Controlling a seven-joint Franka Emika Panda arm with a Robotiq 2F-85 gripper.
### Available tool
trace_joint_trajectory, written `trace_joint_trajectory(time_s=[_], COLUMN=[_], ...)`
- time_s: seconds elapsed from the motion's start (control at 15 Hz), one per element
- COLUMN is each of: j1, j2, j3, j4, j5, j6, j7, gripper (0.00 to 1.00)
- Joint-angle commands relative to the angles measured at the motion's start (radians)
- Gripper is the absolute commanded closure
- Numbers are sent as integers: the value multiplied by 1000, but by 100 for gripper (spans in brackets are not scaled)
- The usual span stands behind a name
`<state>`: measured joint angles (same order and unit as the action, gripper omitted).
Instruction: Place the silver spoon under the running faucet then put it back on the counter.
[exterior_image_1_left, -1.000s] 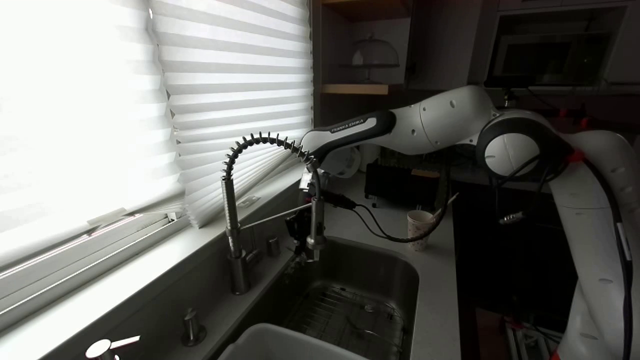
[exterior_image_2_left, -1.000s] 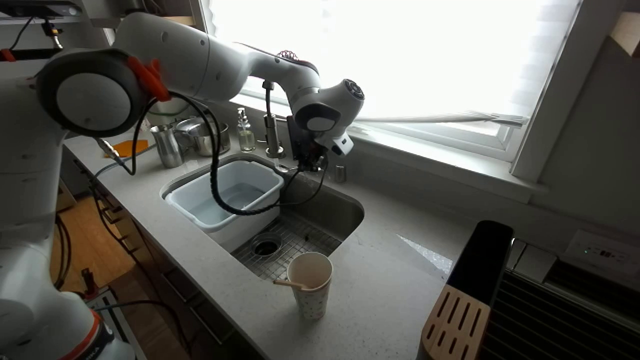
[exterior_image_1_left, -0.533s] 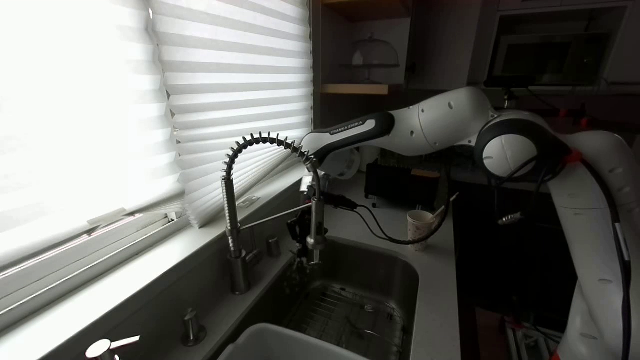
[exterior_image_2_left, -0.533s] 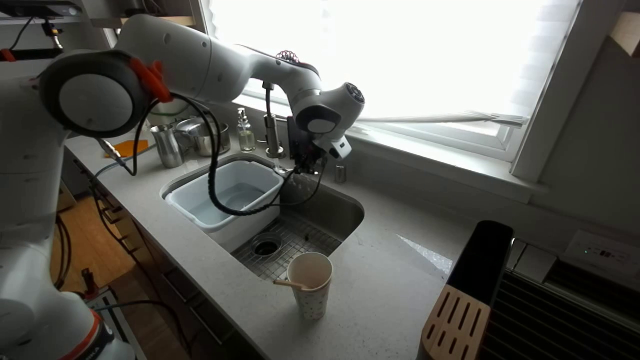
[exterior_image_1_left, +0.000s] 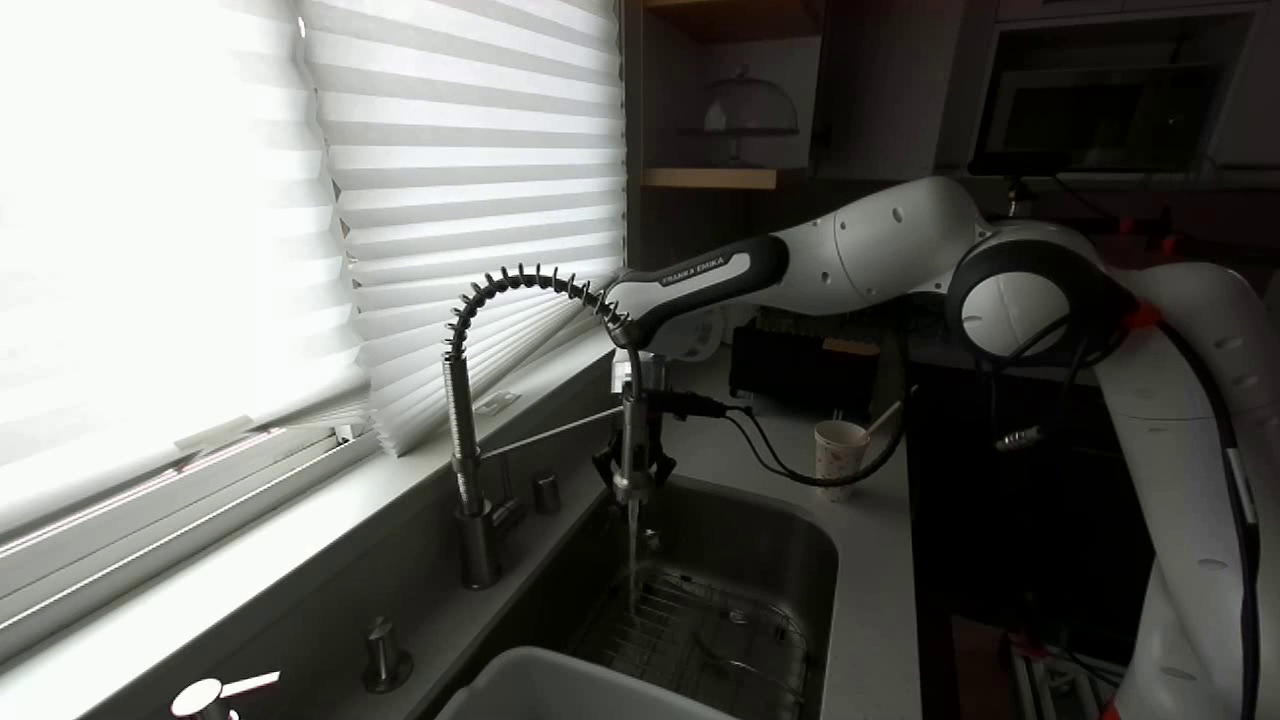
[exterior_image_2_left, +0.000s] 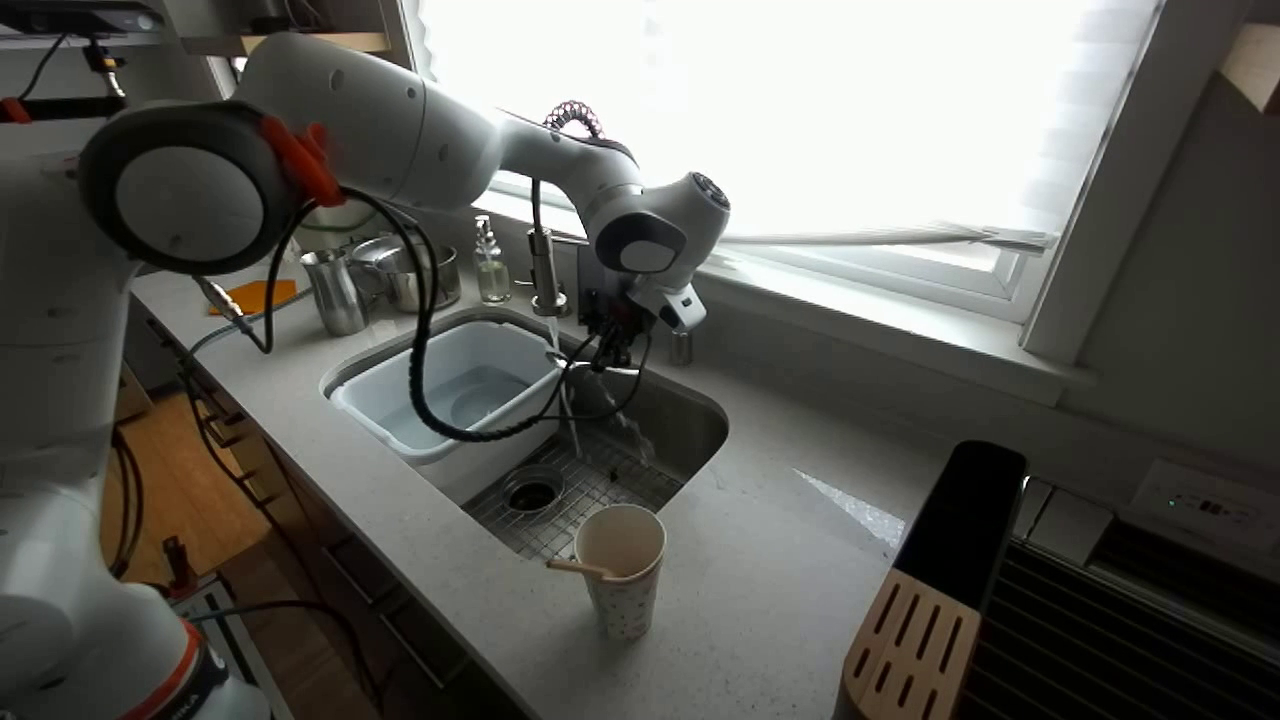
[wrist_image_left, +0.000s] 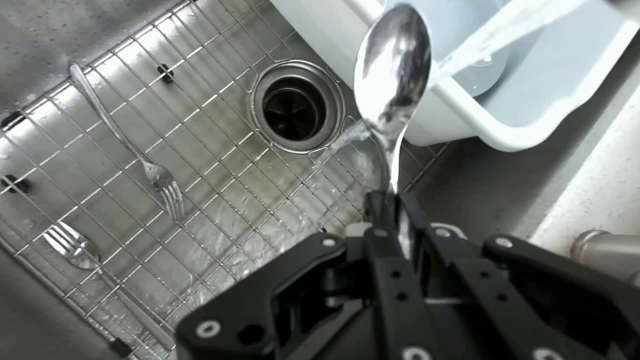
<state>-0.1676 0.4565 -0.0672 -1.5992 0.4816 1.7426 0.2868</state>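
Note:
My gripper (wrist_image_left: 391, 200) is shut on the handle of the silver spoon (wrist_image_left: 392, 65), its bowl pointing away from the fingers. In an exterior view the spoon (exterior_image_2_left: 560, 360) is above the sink (exterior_image_2_left: 690, 410), just below the faucet (exterior_image_2_left: 545, 270). The running water (wrist_image_left: 505, 32) reaches the bowl's edge in the wrist view and shows again below its neck; whether it strikes the bowl or passes behind is unclear. Water also falls below the gripper (exterior_image_2_left: 615, 360). In an exterior view the faucet head (exterior_image_1_left: 632, 450) partly hides the gripper. The counter (exterior_image_2_left: 740, 560) surrounds the sink.
A white tub (exterior_image_2_left: 420, 455) with water stands in the sink. Two forks (wrist_image_left: 112, 125) (wrist_image_left: 135, 307) lie on the sink rack near the drain (wrist_image_left: 295, 107). A paper cup (exterior_image_2_left: 628, 600) with a wooden stick stands on the counter. A soap dispenser (exterior_image_2_left: 492, 275) is behind.
The gripper has moved away from the window side and a little lower, carrying the spoon. Splashing near the gripper has given way to a straight stream falling into the sink.

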Motion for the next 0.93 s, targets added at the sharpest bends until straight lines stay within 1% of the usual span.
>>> trace_joint_trajectory(time_s=[0.0,0.33,0.47,0.87], j1=[17,12,15,-1], j2=[-24,-61,-79,-123], j3=[-28,-50,-69,-128], j4=[-37,-66,-78,-108], j5=[-57,-119,-171,-340], j6=[3,36,57,190], j7=[37,11,14,-2], gripper=[98,98,98,98])
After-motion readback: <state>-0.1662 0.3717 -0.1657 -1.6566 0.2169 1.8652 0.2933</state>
